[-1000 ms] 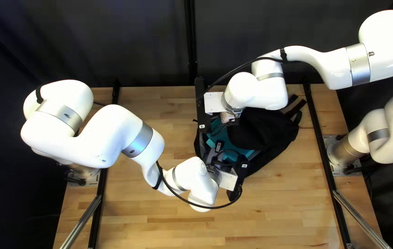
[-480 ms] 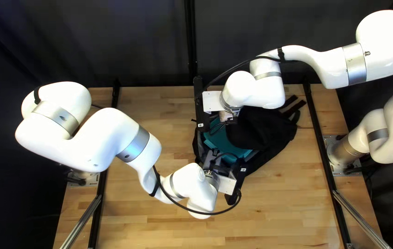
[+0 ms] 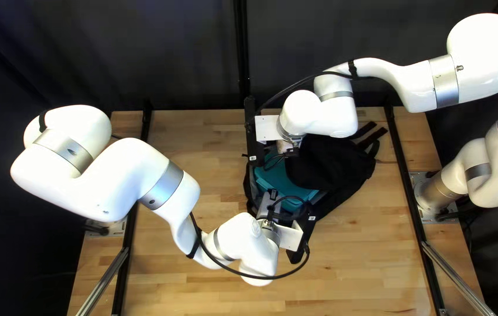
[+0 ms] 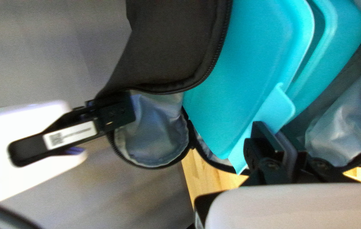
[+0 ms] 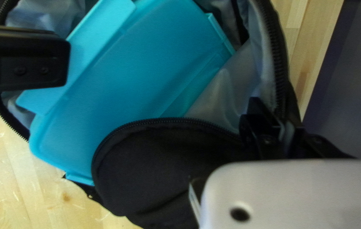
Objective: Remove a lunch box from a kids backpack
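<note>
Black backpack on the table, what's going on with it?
A robot's right gripper is clamped on the open backpack's rim. Its left gripper is at a flap of the teal lunch box; whether it has hold, I can't tell. The lunch box sits in the backpack's opening, not yet out.
</note>
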`<act>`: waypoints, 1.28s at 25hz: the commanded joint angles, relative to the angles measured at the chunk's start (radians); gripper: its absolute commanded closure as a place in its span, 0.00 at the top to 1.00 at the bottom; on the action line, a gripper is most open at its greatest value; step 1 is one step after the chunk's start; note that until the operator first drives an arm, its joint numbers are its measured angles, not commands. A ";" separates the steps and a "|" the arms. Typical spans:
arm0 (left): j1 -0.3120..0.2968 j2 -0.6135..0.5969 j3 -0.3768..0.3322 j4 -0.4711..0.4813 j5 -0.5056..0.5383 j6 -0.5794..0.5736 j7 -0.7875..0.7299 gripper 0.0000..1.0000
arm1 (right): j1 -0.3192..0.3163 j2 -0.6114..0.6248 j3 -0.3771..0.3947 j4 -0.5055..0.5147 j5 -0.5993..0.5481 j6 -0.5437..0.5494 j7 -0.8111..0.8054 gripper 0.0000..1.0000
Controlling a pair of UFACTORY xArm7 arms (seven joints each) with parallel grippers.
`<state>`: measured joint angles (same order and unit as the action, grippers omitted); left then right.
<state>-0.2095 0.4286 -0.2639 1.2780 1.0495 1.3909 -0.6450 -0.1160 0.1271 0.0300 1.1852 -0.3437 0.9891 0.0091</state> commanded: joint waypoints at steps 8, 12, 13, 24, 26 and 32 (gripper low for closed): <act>-0.027 -0.005 -0.010 0.059 -0.027 0.091 0.042 0.00 | -0.003 0.023 -0.002 0.011 0.002 -0.006 -0.006 0.00; -0.033 -0.009 -0.012 0.080 -0.029 0.117 0.063 0.00 | -0.003 0.033 -0.002 0.019 0.004 -0.006 -0.008 0.00; -0.033 -0.009 -0.012 0.085 -0.029 0.120 0.067 0.00 | -0.004 0.034 -0.002 0.019 0.005 -0.006 -0.008 0.00; -0.060 -0.019 -0.026 0.098 -0.058 0.180 0.061 0.00 | -0.010 0.044 -0.006 0.018 0.009 -0.015 -0.014 0.00; -0.069 -0.018 -0.030 0.106 -0.067 0.197 0.060 0.00 | -0.013 0.049 -0.008 0.021 0.011 -0.018 -0.017 0.00; -0.103 -0.025 -0.051 0.116 -0.114 0.264 0.040 0.00 | -0.023 0.039 -0.014 0.009 0.016 -0.017 -0.027 0.00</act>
<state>-0.2994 0.4091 -0.3063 1.3935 0.9551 1.6318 -0.5946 -0.1351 0.1724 0.0181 1.2011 -0.3294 0.9717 -0.0148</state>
